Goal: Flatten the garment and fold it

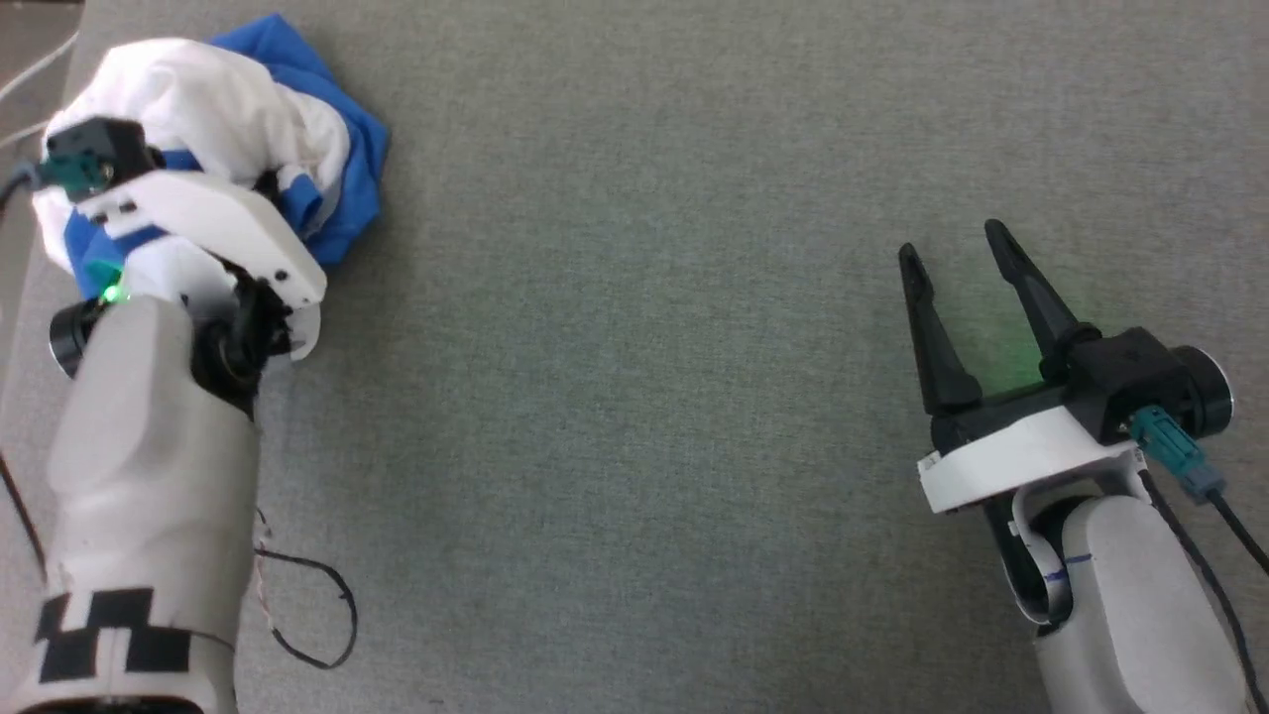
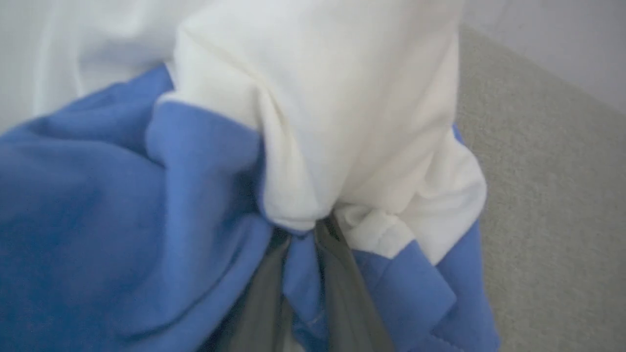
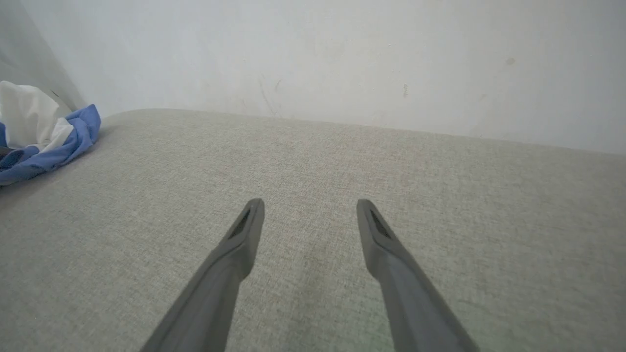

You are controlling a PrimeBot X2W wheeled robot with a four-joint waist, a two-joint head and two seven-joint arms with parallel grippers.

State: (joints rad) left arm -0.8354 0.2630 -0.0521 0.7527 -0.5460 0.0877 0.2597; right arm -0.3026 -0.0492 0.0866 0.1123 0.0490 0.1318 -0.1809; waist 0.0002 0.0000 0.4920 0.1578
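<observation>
Within the left gripper (image 2: 304, 229), the garment (image 2: 342, 122) seems pinched.

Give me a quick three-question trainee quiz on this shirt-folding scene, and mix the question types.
1. True or false: the right hand is open and empty.
2. Multiple choice: the garment is A) spread flat, B) bunched in a heap, C) neatly folded.
3. Short answer: which hand pinches the garment?

Key: 1 true; 2 B; 3 the left hand.
</observation>
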